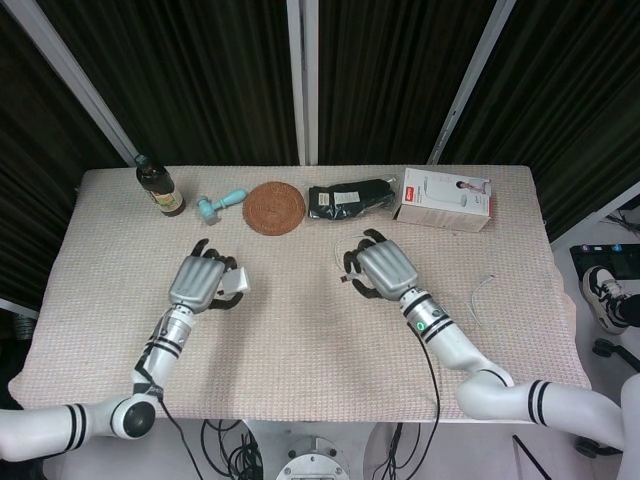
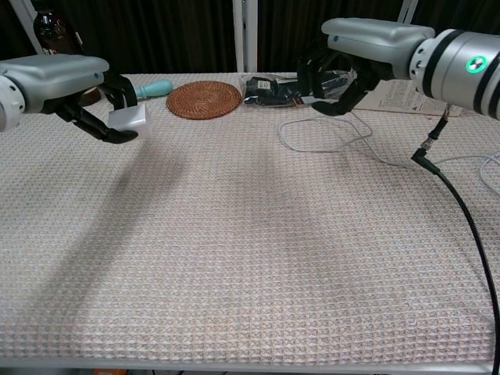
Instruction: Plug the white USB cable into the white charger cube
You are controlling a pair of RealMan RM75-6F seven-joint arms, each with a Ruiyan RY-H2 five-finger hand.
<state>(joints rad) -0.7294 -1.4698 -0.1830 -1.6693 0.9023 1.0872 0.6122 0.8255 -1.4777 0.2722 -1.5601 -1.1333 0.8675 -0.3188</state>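
Note:
My left hand grips the white charger cube and holds it above the cloth at the left. Near the table's middle, my right hand pinches the plug end of the white USB cable between its curled fingers, with the plug pointing left. The rest of the cable lies in a loop on the cloth below that hand and trails off to the right. A wide gap separates plug and cube.
Along the far edge stand a brown bottle, a teal tool, a woven coaster, a black pouch and a white box. The right arm's black cord hangs over the cloth.

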